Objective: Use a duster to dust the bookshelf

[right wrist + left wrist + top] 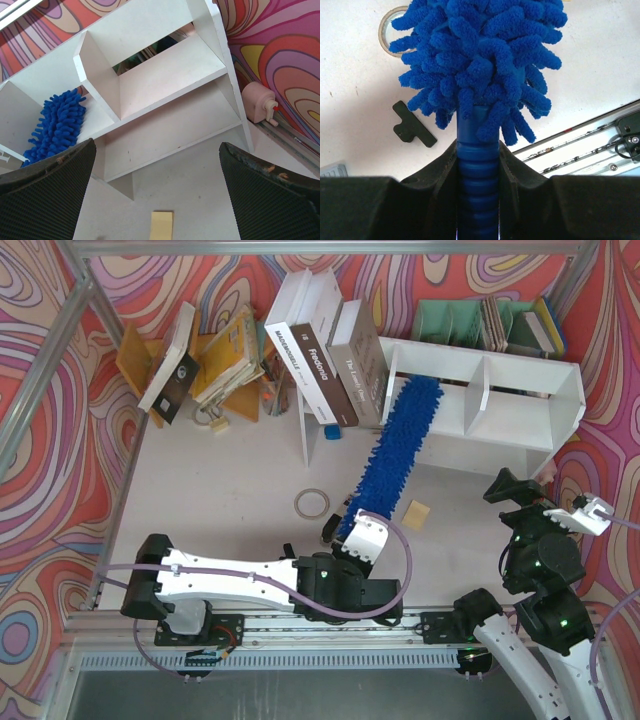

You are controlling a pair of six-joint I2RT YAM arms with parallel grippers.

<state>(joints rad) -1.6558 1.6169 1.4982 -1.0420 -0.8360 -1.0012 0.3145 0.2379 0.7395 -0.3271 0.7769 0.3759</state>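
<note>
Pinches duster (400,445) handle with left gripper (477,155); hides handle end inside grip. Reaches fluffy head into bookshelf (520,430) left compartment, contact unclear. Holds right gripper (157,165) spread wide, empty, near bookshelf.

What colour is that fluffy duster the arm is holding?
Bright blue, head and handle alike; the duster shows best in the left wrist view.

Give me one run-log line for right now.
left gripper: shut on duster | duster: tip inside bookshelf | right gripper: open, empty
</note>
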